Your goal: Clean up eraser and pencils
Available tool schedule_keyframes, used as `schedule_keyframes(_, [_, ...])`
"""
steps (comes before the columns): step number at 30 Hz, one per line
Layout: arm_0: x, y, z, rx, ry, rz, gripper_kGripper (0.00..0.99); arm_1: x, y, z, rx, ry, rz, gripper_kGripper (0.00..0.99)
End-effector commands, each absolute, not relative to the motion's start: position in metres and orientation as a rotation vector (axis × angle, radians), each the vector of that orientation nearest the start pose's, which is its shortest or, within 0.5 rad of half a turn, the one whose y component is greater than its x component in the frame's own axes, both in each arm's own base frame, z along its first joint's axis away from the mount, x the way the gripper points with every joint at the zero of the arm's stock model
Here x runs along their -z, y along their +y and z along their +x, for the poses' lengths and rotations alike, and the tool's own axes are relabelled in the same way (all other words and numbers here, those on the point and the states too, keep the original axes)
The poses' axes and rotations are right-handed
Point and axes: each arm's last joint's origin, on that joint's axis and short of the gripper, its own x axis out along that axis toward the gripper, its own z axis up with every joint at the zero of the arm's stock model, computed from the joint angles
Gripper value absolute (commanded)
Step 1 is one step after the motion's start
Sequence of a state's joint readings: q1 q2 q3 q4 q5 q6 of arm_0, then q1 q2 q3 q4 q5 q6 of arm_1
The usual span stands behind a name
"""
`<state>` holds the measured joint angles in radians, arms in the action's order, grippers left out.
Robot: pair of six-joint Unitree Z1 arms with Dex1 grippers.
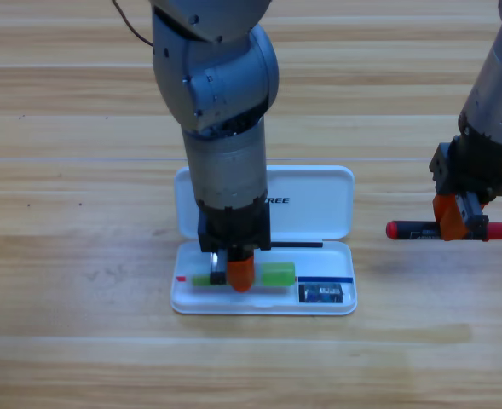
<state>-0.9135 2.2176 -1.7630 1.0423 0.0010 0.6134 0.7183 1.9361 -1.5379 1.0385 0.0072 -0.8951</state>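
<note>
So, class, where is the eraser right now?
In the high view the eraser lies in the white case's lower tray, at its right end, right of the green pencil.

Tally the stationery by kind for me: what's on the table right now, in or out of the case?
Pencils: 4, the green pencil in the white case under the left end effector, a red-and-blue one and a black one also in the case, the black pencil at the right end effector
Eraser: 1, in the case
Case: 1
Total: 6
</note>
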Motion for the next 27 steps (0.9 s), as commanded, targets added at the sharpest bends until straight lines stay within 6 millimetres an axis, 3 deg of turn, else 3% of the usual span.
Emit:
schedule_keyframes(1, [-0.192,-0.355,0.263,1.195,1.206,1.195,0.0,-0.276,0.251,0.262,-1.254,1.07,-1.225,0.0])
schedule_keyframes(16, [-0.194,-0.351,0.26,1.18,1.208,1.198,0.0,-0.272,0.258,0.265,-1.253,1.078,-1.222,0.0])
schedule_keyframes(17, [-0.195,-0.351,0.26,1.179,1.207,1.196,0.086,-0.272,0.259,0.265,-1.253,1.078,-1.222,0.0])
schedule_keyframes(20, [-0.195,-0.349,0.259,1.174,1.212,1.198,0.822,-0.27,0.26,0.266,-1.253,1.082,-1.221,0.0])
schedule_keyframes(21, [-0.195,-0.349,0.259,1.173,1.215,1.197,0.934,-0.269,0.26,0.266,-1.254,1.085,-1.222,0.0])
schedule_keyframes(22, [-0.195,-0.349,0.259,1.173,1.215,1.197,0.983,-0.269,0.26,0.267,-1.254,1.085,-1.222,0.0])
schedule_keyframes(27, [-0.197,-0.349,0.259,1.172,1.211,1.194,0.99,-0.269,0.261,0.268,-1.252,1.082,-1.22,0.0])
